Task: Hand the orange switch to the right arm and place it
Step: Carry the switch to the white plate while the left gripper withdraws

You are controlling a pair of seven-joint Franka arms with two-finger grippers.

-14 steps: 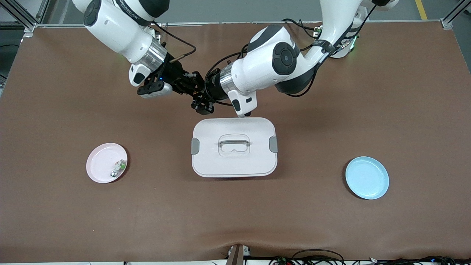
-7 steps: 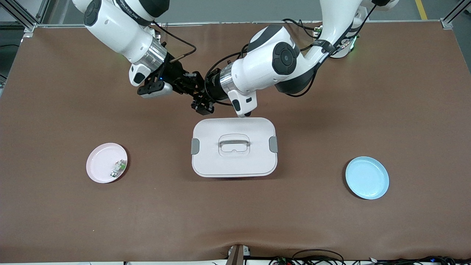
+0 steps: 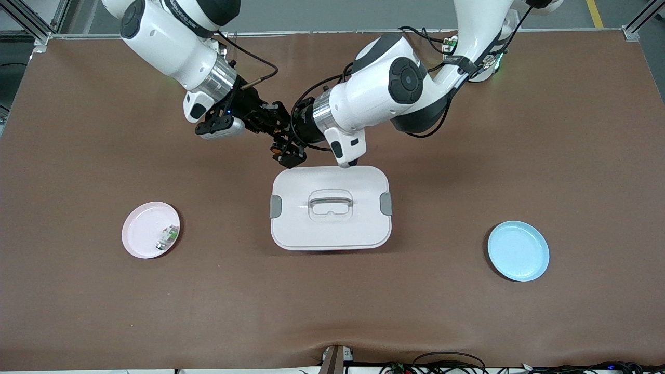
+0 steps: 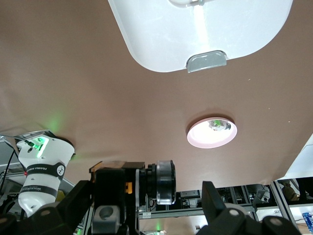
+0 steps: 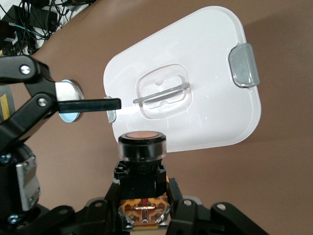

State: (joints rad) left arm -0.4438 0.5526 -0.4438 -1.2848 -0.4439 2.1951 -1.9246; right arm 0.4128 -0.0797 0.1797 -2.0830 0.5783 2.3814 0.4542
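Observation:
The orange switch point(image 5: 143, 147) is a stubby black cylinder with a round orange button end. It sits between the fingers of my right gripper point(image 5: 143, 205), which is shut on its base. In the front view the switch point(image 3: 277, 149) is in the air just off the white box's edge that faces the arm bases. My left gripper point(image 4: 146, 196) is open, with one finger point(image 4: 215, 198) on each side of the switch point(image 4: 164, 182) and apart from it. In the front view my right gripper point(image 3: 273, 132) and my left gripper point(image 3: 287, 151) meet there.
A white lidded box point(image 3: 331, 228) with grey latches stands mid-table. A pink plate point(image 3: 136, 234) holding a small white-and-green component point(image 3: 166, 238) lies toward the right arm's end. A blue plate point(image 3: 518, 251) lies toward the left arm's end.
The left gripper has opened off the switch and its arm has shifted slightly toward the white box. The right gripper keeps hold of the switch, whose orange now shows in the front view.

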